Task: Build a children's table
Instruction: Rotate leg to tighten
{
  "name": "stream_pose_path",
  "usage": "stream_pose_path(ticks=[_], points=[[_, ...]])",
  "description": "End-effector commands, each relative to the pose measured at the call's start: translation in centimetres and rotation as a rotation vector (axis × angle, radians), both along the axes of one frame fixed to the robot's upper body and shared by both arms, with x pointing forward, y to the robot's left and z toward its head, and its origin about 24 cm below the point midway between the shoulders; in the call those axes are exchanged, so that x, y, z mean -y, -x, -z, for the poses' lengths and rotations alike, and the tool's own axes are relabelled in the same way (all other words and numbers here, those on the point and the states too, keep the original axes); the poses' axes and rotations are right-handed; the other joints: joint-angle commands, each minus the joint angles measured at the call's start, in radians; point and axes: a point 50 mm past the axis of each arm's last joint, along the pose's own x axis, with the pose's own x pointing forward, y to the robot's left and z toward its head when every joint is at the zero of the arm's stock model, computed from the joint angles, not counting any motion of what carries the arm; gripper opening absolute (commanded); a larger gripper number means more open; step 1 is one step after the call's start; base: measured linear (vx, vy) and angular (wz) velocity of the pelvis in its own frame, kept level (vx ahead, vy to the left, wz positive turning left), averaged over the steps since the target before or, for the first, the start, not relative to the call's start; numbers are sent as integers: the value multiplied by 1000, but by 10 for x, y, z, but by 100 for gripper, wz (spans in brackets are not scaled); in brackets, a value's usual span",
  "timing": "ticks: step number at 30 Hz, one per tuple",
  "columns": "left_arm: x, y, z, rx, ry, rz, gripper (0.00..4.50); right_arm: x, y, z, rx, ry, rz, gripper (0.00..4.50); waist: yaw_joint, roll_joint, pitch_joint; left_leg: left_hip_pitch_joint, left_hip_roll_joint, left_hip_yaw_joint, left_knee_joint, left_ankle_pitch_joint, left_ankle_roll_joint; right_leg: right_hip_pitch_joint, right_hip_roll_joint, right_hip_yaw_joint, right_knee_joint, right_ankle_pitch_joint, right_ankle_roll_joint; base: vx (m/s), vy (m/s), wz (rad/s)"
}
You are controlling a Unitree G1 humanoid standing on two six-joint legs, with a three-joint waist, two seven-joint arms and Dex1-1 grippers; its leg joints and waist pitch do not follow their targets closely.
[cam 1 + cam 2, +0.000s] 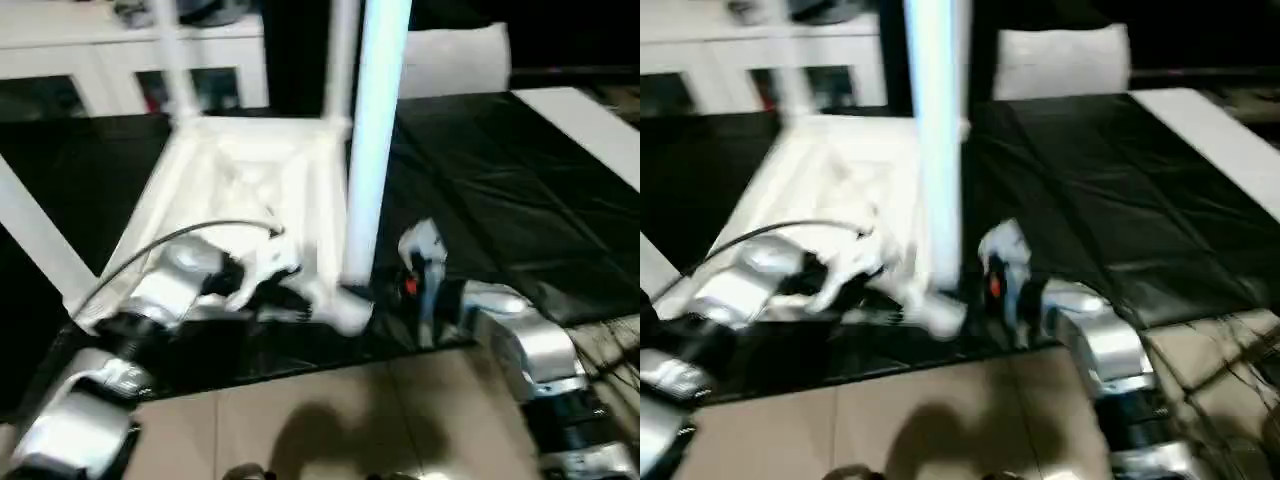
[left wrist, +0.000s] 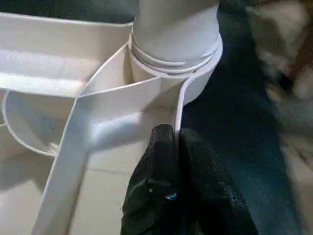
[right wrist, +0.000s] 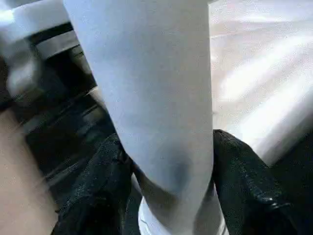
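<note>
Right fingers (image 3: pixel 234 181): one each side of the near leg (image 3: pixel 146 98), low down by its base; close against the tube, a grip as far as the wrist view shows, likely to steady or twist it home
Left fingers (image 2: pixel 171 166): nearly closed on the thin rim wall of the table top (image 1: pixel 250 180), one each side of it, just beside the corner socket (image 2: pixel 171 73), probably bracing the top while the leg is worked
Near leg: upright in that near corner socket, collar seated at the rim
Table top: upside down, ribbed underside up, on the black-covered surface (image 1: pixel 500 200), near its front edge
Other legs (image 1: pixel 340 60): two stand in the far corners, one slants off at the robot's left
Beyond: white cabinet (image 1: pixel 100 60)
</note>
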Motion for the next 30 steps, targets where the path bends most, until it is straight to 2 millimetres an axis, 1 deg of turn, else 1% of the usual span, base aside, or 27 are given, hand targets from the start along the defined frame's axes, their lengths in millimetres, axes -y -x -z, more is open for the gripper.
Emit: stream_pose_path(ticks=[1,2,3,4,5,6,7,9,10,11,12,13,14,15,16,17,19,20,21,22,23,24,25,26,28,29,30], points=[[15,-13,-20,79,98,-122,0,-16,-1,-2,-17,-16,76,202,-9,-4,-69,12,57,-42,-75,-343,-21,44,-91,48,-111,-565,-21,0,0,0],[17,-14,-21,82,105,-134,0,-17,-2,-2,-22,-15,98,202,-19,-9,-72,3,56,-42,-77,-311,-9,49,-91,53,-104,-521,-37,0,0,0],[21,-16,-23,90,120,-159,0,-19,-3,-1,-26,-16,154,202,-22,-9,-74,0,55,-41,-76,-293,-3,50,-93,56,-102,-501,-43,0,0,0],[24,-18,-24,105,130,-178,0,-20,-4,-1,-36,-21,209,201,-27,-10,-76,-3,54,-37,-74,-254,10,47,-92,63,-96,-457,-61,0,0,0],[24,-18,-24,105,130,-178,0,-20,-4,-1,-36,-21,209,201,-27,-11,-78,-4,51,-33,-73,-223,24,48,-90,65,-92,-423,-75,0,0,0],[28,-19,-25,136,133,-173,0,-22,-5,0,-37,-25,283,201,-26,-16,-80,-8,48,-29,-70,-184,38,48,-89,69,-86,-386,-84,0,0,0],[29,-20,-24,168,113,-156,0,-22,-6,-1,-27,-33,319,257,-24,-15,-82,-10,47,-28,-69,-165,44,48,-88,70,-82,-370,-87,0,0,0],[28,-19,-22,186,95,-124,0,-21,-6,-3,-17,-50,344,271,-18,-15,-90,-17,48,-27,-65,-103,61,53,-87,74,-66,-278,-100,0,0,0],[27,-19,-23,226,71,-97,0,-18,-7,-4,1,-45,361,271,-12,-7,-92,-17,53,-27,-65,-65,77,50,-85,76,-55,-203,-120,0,0,0],[25,-19,-22,234,66,-87,0,-16,-7,-5,12,-42,363,300,-12,-7,-91,-16,57,-28,-65,-61,88,49,-83,76,-52,-163,-135,0,0,0],[25,-19,-22,237,63,-80,0,-14,-7,-5,19,-40,365,312,-10,-6,-91,-13,58,-26,-65,-60,92,48,-82,77,-48,-136,-149,0,0,0],[24,-19,-22,233,64,-88,0,-13,-7,-6,23,-35,367,316,-10,-6,-90,-12,60,-26,-66,-62,93,49,-83,77,-47,-133,-155,0,0,0],[20,-21,-25,252,87,-95,0,-8,-5,-9,53,-29,352,320,-9,-1,-89,-11,61,-26,-66,-72,91,49,-84,77,-47,-134,-164,0,0,0],[19,-21,-25,253,89,-96,0,-8,-4,-9,56,-29,351,320,-8,-3,-87,-12,60,-26,-67,-78,90,51,-83,76,-50,-141,-160,0,0,0],[16,-20,-29,263,120,-93,27,-2,-2,-12,83,-18,333,330,-7,-1,-86,-10,60,-24,-68,-95,86,50,-84,77,-52,-155,-157,0,0,0],[15,-19,-31,260,139,-86,44,2,-1,-13,93,-9,329,344,-5,-4,-86,-10,61,-25,-69,-106,82,53,-84,78,-52,-167,-151,0,0,0],[13,-16,-33,263,164,-69,65,10,1,-15,111,6,325,365,-3,-3,-80,-6,63,-24,-72,-152,65,49,-88,77,-61,-230,-146,0,0,0],[12,-15,-34,267,179,-60,65,12,3,-16,114,7,321,365,-4,-6,-77,-6,60,-22,-72,-166,61,49,-86,76,-67,-265,-137,0,0,0],[10,-10,-36,261,226,-54,84,18,9,-17,107,-1,272,387,-3,-4,-75,-3,60,-22,-72,-183,56,49,-87,75,-70,-299,-130,0,0,0],[9,-7,-37,260,251,-52,84,21,12,-16,99,10,242,387,3,-4,-74,1,62,-21,-72,-195,51,48,-88,77,-75,-332,-122,0,0,0],[8,-4,-37,259,265,-51,95,24,15,-16,93,19,222,403,7,-4,-73,0,66,-24,-75,-197,49,50,-87,77,-75,-342,-116,0,0,0],[6,-1,-38,252,286,-56,95,26,20,-15,71,25,180,403,8,-6,-73,3,66,-23,-75,-201,48,48,-84,77,-73,-348,-110,0,0,0],[3,4,-39,245,310,-80,102,31,30,-15,70,50,103,404,10,-7,-75,0,67,-24,-76,-199,49,51,-85,78,-72,-343,-109,0,0,0],[1,7,-38,244,314,-100,112,34,35,-17,71,52,64,404,13,-5,-74,0,69,-23,-75,-200,52,49,-85,79,-71,-335,-105,0,0,0],[-5,17,-36,223,321,-148,129,37,45,-21,78,55,-26,404,13,-9,-74,-3,66,-23,-74,-207,56,49,-85,77,-75,-357,-94,0,0,0],[-6,20,-35,220,318,-161,132,37,48,-22,74,50,-53,404,12,-7,-74,-1,68,-23,-74,-212,54,48,-85,77,-73,-363,-96,0,0,0],[-11,35,-29,202,311,-210,136,35,58,-26,62,20,-158,404,13,-6,-71,0,67,-25,-74,-228,55,47,-84,74,-80,-407,-84,0,0,0]])
